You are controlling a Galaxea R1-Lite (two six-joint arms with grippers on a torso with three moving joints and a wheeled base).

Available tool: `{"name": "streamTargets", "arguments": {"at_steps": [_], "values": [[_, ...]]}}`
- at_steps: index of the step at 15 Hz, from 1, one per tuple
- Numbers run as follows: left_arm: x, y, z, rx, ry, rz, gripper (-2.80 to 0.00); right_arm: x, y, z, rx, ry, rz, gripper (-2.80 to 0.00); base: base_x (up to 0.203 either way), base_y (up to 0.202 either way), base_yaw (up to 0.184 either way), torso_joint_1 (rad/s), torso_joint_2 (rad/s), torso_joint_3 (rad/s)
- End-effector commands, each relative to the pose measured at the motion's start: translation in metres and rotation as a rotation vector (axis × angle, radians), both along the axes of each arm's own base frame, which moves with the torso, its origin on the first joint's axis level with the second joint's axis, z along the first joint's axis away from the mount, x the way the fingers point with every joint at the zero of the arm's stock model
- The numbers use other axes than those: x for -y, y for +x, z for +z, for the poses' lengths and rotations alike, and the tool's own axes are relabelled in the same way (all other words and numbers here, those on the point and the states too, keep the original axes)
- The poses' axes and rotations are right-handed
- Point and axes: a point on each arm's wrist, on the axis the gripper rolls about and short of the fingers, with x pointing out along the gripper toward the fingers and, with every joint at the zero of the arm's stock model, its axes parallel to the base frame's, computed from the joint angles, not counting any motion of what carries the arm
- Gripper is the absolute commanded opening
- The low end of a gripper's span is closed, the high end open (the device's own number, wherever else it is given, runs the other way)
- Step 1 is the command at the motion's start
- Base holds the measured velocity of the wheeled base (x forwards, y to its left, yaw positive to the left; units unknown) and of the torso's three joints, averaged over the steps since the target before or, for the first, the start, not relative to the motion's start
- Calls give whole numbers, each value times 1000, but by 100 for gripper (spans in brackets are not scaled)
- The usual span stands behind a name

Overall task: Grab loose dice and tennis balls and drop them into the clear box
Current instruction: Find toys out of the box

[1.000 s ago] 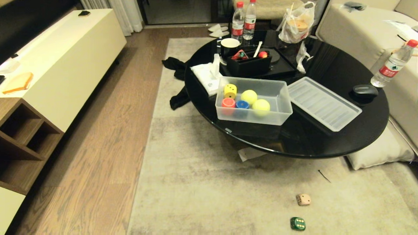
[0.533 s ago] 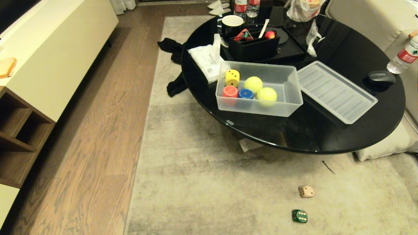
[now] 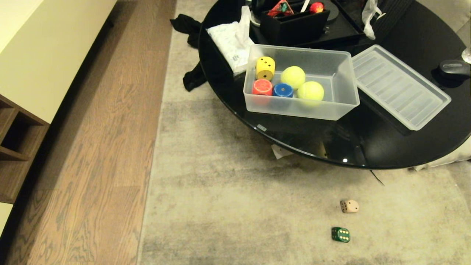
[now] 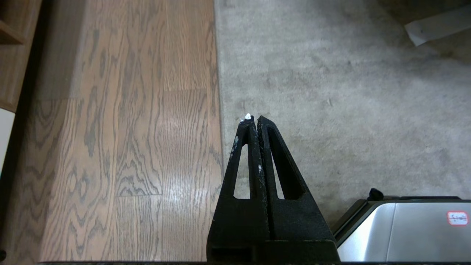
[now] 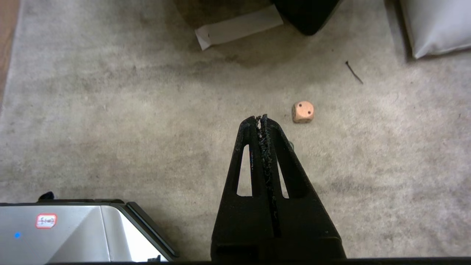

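Note:
The clear box (image 3: pixel 294 110) stands on the black round table (image 3: pixel 368 147). Inside it lie a yellow die (image 3: pixel 265 67), a red die (image 3: pixel 262 87), a blue die (image 3: pixel 282 90) and two tennis balls (image 3: pixel 293 77) (image 3: pixel 310 91). On the rug in front of the table lie a cream die (image 3: pixel 349 206) and, nearer to me, a dark green die (image 3: pixel 340 234). My right gripper (image 5: pixel 260 117) hangs shut and empty above the rug, with the cream die (image 5: pixel 303 112) a little beyond its tips. My left gripper (image 4: pixel 254 118) is shut and empty over the rug's edge. Neither arm shows in the head view.
The box's ribbed lid (image 3: pixel 401 92) lies to its right on the table. A black tray (image 3: pixel 294 25), a tissue pack (image 3: pixel 232 44) and a mouse (image 3: pixel 454 68) are also up there. Wooden floor (image 3: pixel 92 147) and a low cabinet lie to the left. My base (image 5: pixel 73 232) shows below the grippers.
The whole head view has tilted down and closer: table and box sit higher in the picture, the dice on the rug slightly higher. Nothing itself has moved.

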Motion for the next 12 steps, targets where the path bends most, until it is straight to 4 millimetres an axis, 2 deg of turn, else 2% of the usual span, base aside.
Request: {"name": "streamTargets", "arguments": {"at_steps": [1,12], "values": [[0,0,-1,-4,-1,1,-280,0,0,0,0,0,0,-280,0,0,0,0,3,-197],[0,0,-1,-4,-1,1,-280,0,0,0,0,0,0,-280,0,0,0,4,2,-197]]}}
